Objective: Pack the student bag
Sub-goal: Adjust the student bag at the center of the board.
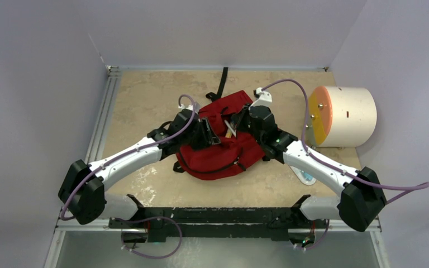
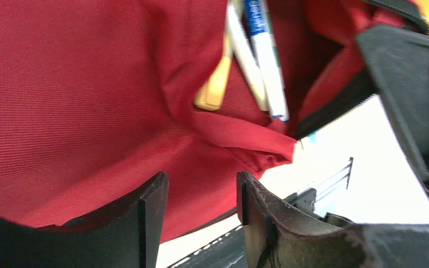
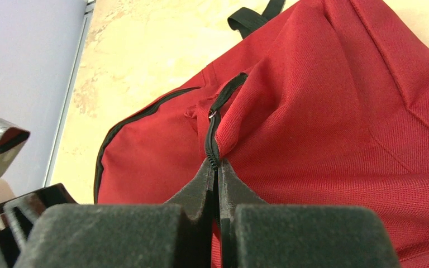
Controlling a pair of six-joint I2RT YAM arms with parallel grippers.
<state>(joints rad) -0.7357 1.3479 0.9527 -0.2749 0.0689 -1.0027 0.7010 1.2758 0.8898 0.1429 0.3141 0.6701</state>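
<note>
1. Left gripper [image 2: 200,185]. Fingers stand apart with nothing between them. The red cloth of the student bag [image 2: 78,95] lies just past the tips and is not pinched. Judged to be free, either after a release or ready for a new hold.

2. Pens [image 2: 257,50]. White barrels with blue print, with a yellow-tan stick beside them. They lie beyond the left fingertips in a fold at the bag's mouth. Judged to be contents going in, not fully sunk.

3. Right gripper [image 3: 217,167]. Fingers are pressed together on the bag's edge at the black zipper [image 3: 212,131], which runs away from the tips. The hold appears to lift the lip so that the mouth gapes toward the left gripper. Whether it serves the loading or a later zip-up cannot be told.

4. Student bag, position. It lies flat on the table [image 1: 145,95] between the two grippers, with a black strap [image 1: 224,78] trailing off on the far side.

5. Cream cylinder [image 1: 349,114]. It stands outboard of the right arm, apart from the bag and untouched.
</note>
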